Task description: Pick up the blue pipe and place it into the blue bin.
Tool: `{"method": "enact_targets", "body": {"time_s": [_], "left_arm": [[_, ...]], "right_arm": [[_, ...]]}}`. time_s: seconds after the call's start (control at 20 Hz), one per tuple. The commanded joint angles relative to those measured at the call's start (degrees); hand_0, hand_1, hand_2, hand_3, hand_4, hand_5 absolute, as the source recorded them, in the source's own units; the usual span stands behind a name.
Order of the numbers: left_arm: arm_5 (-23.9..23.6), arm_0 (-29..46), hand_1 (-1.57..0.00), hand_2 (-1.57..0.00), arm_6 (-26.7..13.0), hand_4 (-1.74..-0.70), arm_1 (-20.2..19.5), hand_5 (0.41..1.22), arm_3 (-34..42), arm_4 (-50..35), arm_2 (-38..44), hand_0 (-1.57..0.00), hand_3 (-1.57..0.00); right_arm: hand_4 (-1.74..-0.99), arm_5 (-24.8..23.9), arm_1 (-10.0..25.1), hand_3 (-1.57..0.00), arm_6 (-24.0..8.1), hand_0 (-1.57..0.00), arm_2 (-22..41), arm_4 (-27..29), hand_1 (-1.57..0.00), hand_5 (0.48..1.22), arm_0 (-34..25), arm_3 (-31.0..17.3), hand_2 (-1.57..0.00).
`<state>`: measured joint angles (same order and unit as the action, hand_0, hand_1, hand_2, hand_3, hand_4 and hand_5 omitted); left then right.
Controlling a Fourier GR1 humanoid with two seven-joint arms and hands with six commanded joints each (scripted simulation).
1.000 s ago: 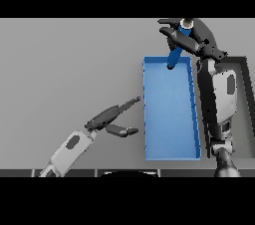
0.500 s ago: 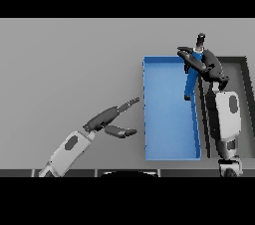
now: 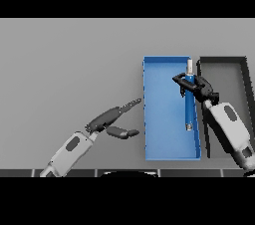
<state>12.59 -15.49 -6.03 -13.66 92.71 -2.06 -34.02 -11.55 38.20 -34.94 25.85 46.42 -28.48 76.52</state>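
While scanning from the left side across to the right:

Left hand (image 3: 110, 118): idling over bare table at the near left, fingers lying straight and relaxed, thumb apart, gripping nothing, stopping short of the bin's left wall.

Grey table (image 3: 69, 59): stretching plain and flat to the left and far side, offering plenty of free room there.

Blue bin (image 3: 164, 64): lying lengthwise right of centre, long walls running near to far, floor mostly bare.

Blue pipe (image 3: 189, 102): hanging lengthwise over the right half of the bin, close along its right wall, pale tip pointing far; resting on the floor or hovering just above it, impossible to tell which.

Right hand (image 3: 194, 85): reaching in from the near right, fingers curling round the far part of the pipe, clamping it.

Dark bin (image 3: 224, 60): sitting just beside the blue one, on the right.

Step in hand: seemingly placing, with carrying apparently done.

Next move: probably calling for lowering until settling, then loosening the fingers and lifting clear without dragging the pipe against the right wall.
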Motion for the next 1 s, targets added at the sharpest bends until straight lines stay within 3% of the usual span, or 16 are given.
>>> {"method": "enact_targets", "body": {"time_s": [0.0,0.1,0.15,0.35,0.65,0.95], "left_arm": [[-0.1,-0.2,0.0,0.0,-0.5,-0.83,0.4,0.476,-0.5,0.3,-0.3,0.0,0.0],[-0.3,-0.2,0.0,0.0,-0.5,-0.83,0.2,0.476,-0.3,0.3,0.0,0.0,0.0],[-0.3,-0.8,0.0,0.0,-0.8,-0.83,0.4,0.477,-0.4,0.2,0.2,0.0,0.0],[0.2,0.0,0.0,0.0,0.0,-0.83,-0.4,0.475,-0.3,0.0,0.3,0.0,0.0],[-0.4,0.3,0.0,0.0,-0.9,-0.83,0.1,0.471,0.4,0.5,-0.5,0.0,0.0],[-0.7,0.5,0.0,0.0,-0.6,-0.83,0.2,0.472,-0.2,1.5,-1.0,0.0,0.0]], "right_arm": [[-1.404,-0.4,1.3,-0.52,0.0,-0.94,2.5,2.9,-0.88,1.159,-0.8,-1.1,-0.85],[-1.302,-2.0,3.8,-0.33,0.0,-0.6,7.8,8.2,-0.57,1.182,-4.0,-3.2,-0.55],[-1.264,-0.1,5.0,-0.26,0.0,-0.48,9.7,8.6,-0.45,1.139,-4.8,-2.4,-0.44],[-1.199,4.4,7.8,-0.11,0.4,-0.2,14.2,2.4,-0.18,0.967,-5.7,0.5,-0.18],[-1.188,3.9,9.0,-0.03,0.2,-0.06,16.5,1.7,-0.05,0.818,-7.2,1.0,-0.05],[-1.186,4.0,9.1,-0.01,1.7,-0.02,16.9,0.6,-0.01,0.772,-7.0,1.0,-0.01]]}}
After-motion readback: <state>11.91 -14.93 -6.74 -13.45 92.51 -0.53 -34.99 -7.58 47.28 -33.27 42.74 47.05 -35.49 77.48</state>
